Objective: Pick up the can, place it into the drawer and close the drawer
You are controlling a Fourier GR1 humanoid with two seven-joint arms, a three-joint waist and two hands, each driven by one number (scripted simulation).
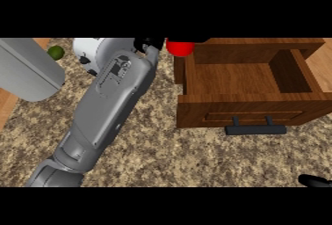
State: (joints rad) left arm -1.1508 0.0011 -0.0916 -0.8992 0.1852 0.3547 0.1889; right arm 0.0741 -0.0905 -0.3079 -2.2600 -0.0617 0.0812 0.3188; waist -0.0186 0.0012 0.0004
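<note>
**A:** Since you're stretched that far, where's the can?

**B:** Red can (180, 47) is at the far edge, just left of the drawer's (246, 104) far-left corner and outside it. My left hand (148, 44) is right beside it, prob touching. Can't tell if it's clenched on the can or released, since my own forearm and the view's edge hide most of it.

**A:** And the drawer?

**B:** Pulled open on the counter (162, 151), nothing showing inside, handle (256, 130) on the near side.

**A:** What could go wrong?

**B:** The main risk, imo, is the drawer's left wall. If I swing right w/o lifting enough, the can clips that wall and tips or slides out. My forearm also lies close to a white thing (88, 48) and a green one (55, 52) far left, so a sloppy sweep could knock them.

**A:** Right hand?

**B:** Right hand (315, 180) only shows as a black tip near-right, state unclear. It's well apart from the handle, so closing needs a reach. Push before the can's fully in and it jams.
</note>
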